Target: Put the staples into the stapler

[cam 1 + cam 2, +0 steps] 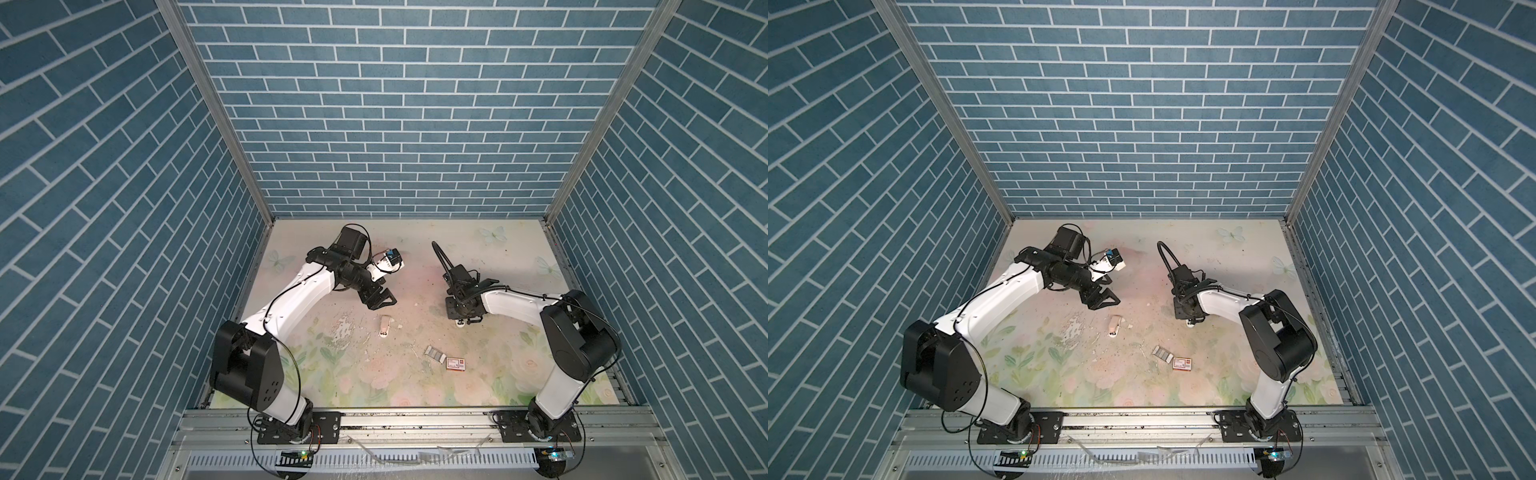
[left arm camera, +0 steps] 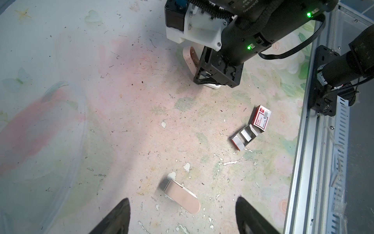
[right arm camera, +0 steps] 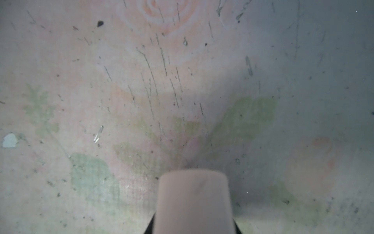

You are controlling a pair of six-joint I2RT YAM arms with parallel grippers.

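Left wrist view: right tool (image 2: 206, 81) clamps the tilted pink stapler (image 2: 190, 58), left tool (image 2: 183, 198) gapes empty, staples (image 2: 245, 135) lie well apart from both; thin strip may snap or slip when pinched.

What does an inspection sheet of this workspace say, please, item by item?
Surface: floral mat, scratched, print chipped.
Job's things: pink stapler lying flat; second pink stapler gripped; staples in open tray.
Clutter: red-and-white box beside tray; loose staple.
Grippers: left gripper open, empty; right gripper shut on second pink stapler.
Cables: black cables looped at both arms.
Surroundings: blue brick-pattern walls; aluminium rail in front.
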